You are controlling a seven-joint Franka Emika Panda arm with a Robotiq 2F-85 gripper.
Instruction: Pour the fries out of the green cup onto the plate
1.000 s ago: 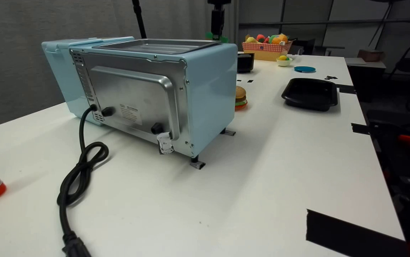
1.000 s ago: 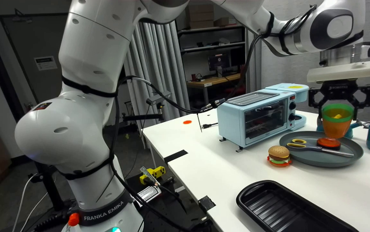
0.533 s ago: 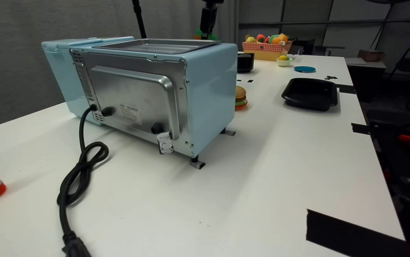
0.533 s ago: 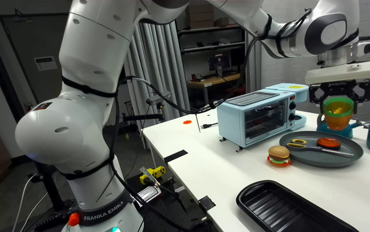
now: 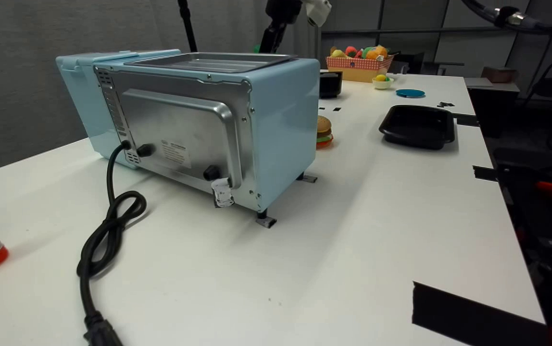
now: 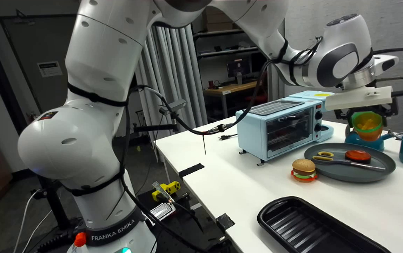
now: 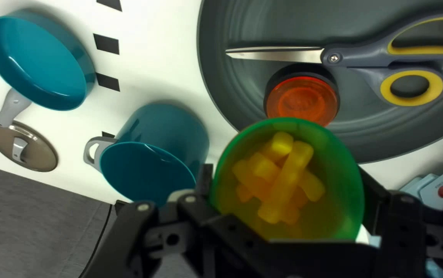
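At the forefront of the wrist view, the gripper (image 7: pixel 288 185) pinches the green cup (image 7: pixel 339 181) between its fingers, one bearing on each outer side of the cup, a hold that presumably keeps the mouth clear for pouring. The fries (image 7: pixel 283 177) lie heaped inside; none shows on the plate (image 7: pixel 391 131). In an exterior view the cup appears raised off the table (image 6: pixel 236 182) and tilted, its mouth turned toward the viewer; the tilt seems meant to draw the fries to the lip, and likely needs to steepen. Next, below the cup's level, lies the plate itself; whether the lip overhangs it cannot be told. On it, a red disc (image 7: pixel 302 100) and scissors (image 7: pixel 334 58) occupy much of the surface, so fries could land on them and tumble aside. Just beside the plate stands a teal pot (image 7: pixel 179 123), near enough to catch strays, with a teal pan (image 7: pixel 40 61) farther off. Near the rim sits a burger (image 6: pixel 304 170), and beyond it the light-blue toaster oven (image 6: pixel 252 133), seen in both exterior views, bounds the room for turning the cup.
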